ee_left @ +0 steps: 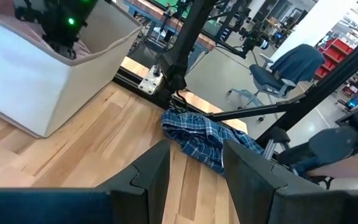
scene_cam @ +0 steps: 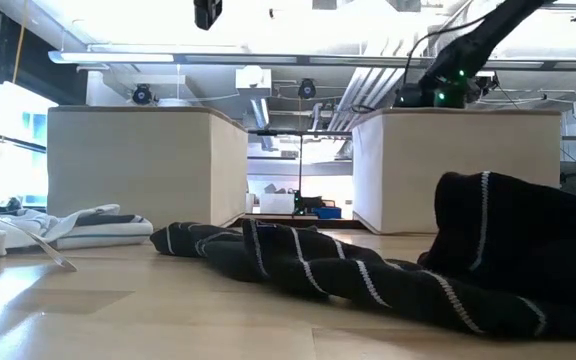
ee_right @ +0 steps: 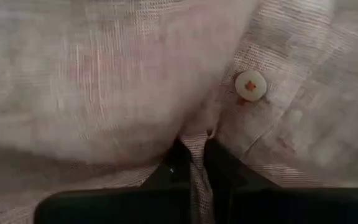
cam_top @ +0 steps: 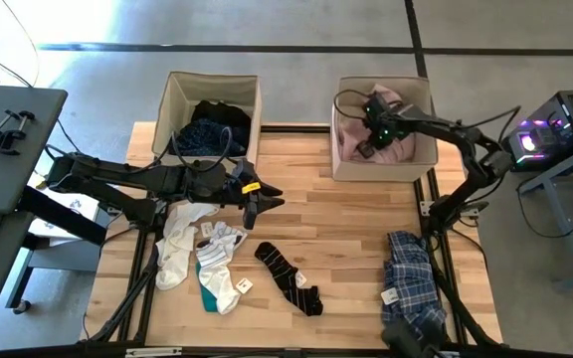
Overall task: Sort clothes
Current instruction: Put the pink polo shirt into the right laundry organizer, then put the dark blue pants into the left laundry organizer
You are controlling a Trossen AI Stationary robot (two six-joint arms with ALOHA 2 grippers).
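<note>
The pale pink shirt (cam_top: 351,139) lies in the right beige box (cam_top: 421,154). My right gripper (cam_top: 369,139) is down in that box, shut on the shirt (ee_right: 104,81). My left gripper (cam_top: 265,202) is open and empty above the table's middle, past the white and teal socks (cam_top: 210,261). Its open fingers show in the left wrist view (ee_left: 194,177). The black striped socks (cam_top: 288,279) lie flat on the table near the front. The blue-white plaid shirt (cam_top: 411,278) lies crumpled at the front right. The navy dotted shirt (cam_top: 202,139) and the black garment (cam_top: 222,112) lie in the left box (cam_top: 172,99). My right gripper pinches a narrow fold of the pink shirt's cloth (ee_right: 196,163) between its two fingers, close to a white button (ee_right: 249,85). The fingers come from above, pointing down into the box. The shirt lies bunched in the box around the fingers.
The two boxes stand side by side at the table's far edge with a gap between them (scene_cam: 298,200). Bare wood (cam_top: 356,229) lies between the socks and the plaid shirt. A grey desk (cam_top: 8,139) stands left of the table, and equipment with purple lights (cam_top: 550,134) stands to the right.
</note>
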